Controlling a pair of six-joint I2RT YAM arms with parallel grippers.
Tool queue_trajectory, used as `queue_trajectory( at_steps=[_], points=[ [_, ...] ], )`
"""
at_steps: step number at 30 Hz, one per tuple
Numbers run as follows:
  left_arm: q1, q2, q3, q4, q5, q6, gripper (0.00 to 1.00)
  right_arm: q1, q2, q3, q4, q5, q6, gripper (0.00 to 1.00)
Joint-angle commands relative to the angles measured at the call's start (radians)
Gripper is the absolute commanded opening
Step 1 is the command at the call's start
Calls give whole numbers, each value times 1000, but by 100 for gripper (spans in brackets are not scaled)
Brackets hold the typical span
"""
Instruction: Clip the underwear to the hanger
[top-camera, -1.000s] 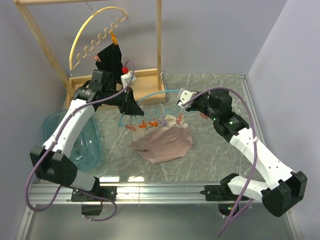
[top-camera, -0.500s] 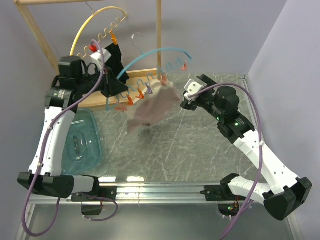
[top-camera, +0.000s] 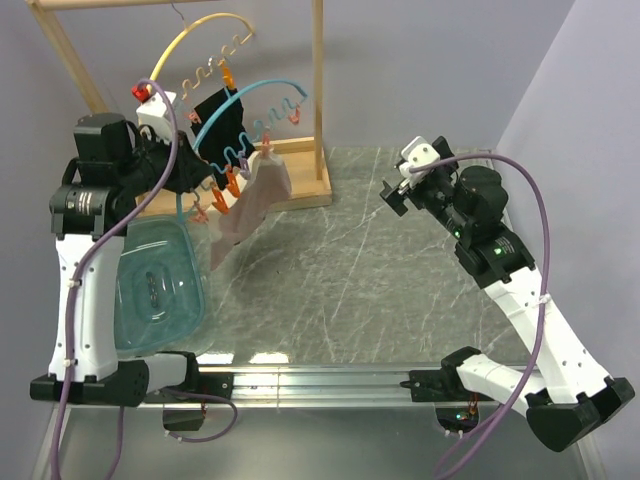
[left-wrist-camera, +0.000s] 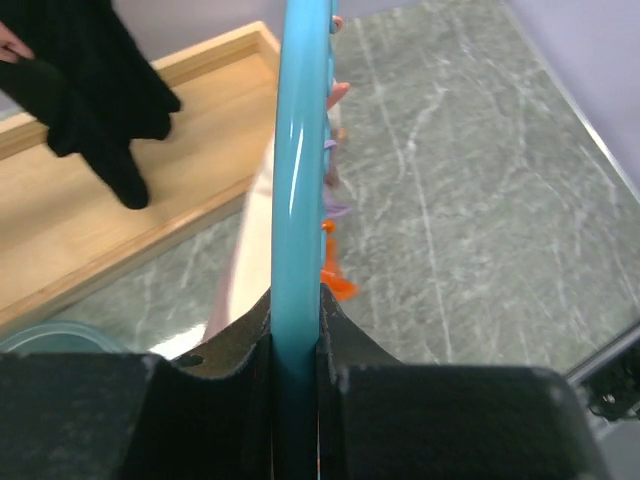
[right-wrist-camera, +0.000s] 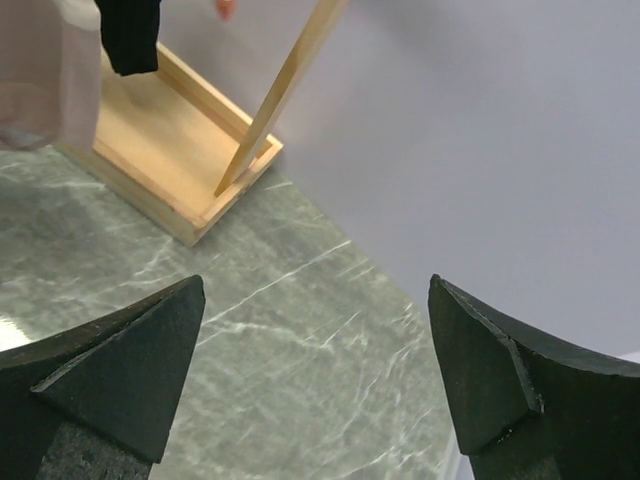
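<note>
The light-blue hanger (top-camera: 250, 93) is held up in the air beside the wooden rack, with my left gripper (top-camera: 196, 175) shut on its lower left end. In the left wrist view the blue bar (left-wrist-camera: 300, 150) runs straight out from between the jaws of the left gripper (left-wrist-camera: 297, 320). The pink-beige underwear (top-camera: 252, 200) dangles from the hanger's orange clips (top-camera: 231, 182), clear of the table. My right gripper (top-camera: 397, 196) hovers over the right side of the table, open and holding nothing (right-wrist-camera: 315, 290). It stands well apart from the garment (right-wrist-camera: 40, 70).
A yellow hanger (top-camera: 190, 48) with a black garment (top-camera: 225, 115) hangs on the wooden rack, whose base (top-camera: 305, 188) sits at the back. A teal basin (top-camera: 150, 290) lies at the left. The marble table top (top-camera: 380, 290) spreads between the arms.
The left arm has lifted the hanger higher and to the left, with the underwear hanging from it. The right gripper opened, let go and drew back to the right.
</note>
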Motion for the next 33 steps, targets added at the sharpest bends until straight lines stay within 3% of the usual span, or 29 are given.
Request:
queue_trajectory(
  at_steps=[1,9,18,33],
  points=[
    [4,65,129,60,-79,0,0,-17,-6,76,-56,13,86,99],
    [3,276,417,103,-194,-16,0,-29,-9,90,-84,29,118,100],
    [-36,320,321,445,-218,-46,0,-31,7,96,-110,22,134,100],
    [-71,549,499,451,-237,-49,0,-31,7,70,-107,24,134,100]
  ],
)
